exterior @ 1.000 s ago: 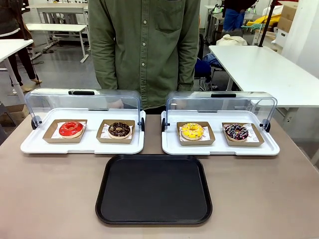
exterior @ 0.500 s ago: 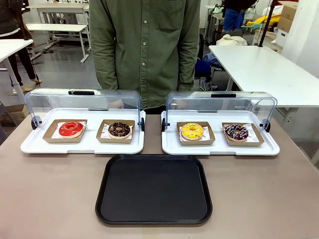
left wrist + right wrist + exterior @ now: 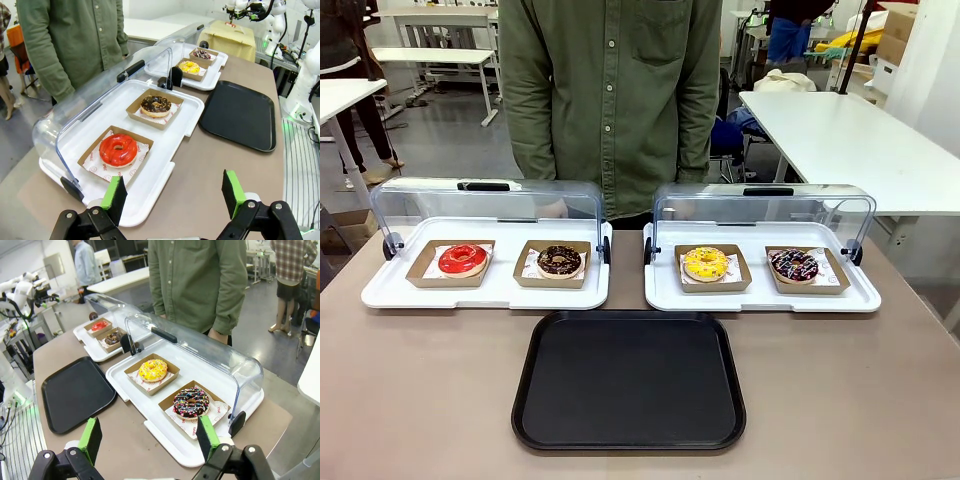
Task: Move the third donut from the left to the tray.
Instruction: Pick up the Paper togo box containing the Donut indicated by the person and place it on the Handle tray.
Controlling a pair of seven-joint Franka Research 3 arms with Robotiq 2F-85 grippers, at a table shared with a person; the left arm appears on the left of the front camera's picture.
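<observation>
While the left jaws and the right jaws both stand wide apart, clamping nothing, the yellow-iced ring donut sits in its brown cardboard holder on the right-hand white tray, under a raised clear lid, beside a sprinkled chocolate donut. Nearer the robot, the black tray lies flat on the counter.

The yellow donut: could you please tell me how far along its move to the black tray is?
Done: only access; the clear lid above the yellow donut is rolled back. In hand: nothing; both pairs of jaws stand open and empty. Left: everything; the donut sits in its cardboard holder on the right white tray, and the black tray is bare.
</observation>
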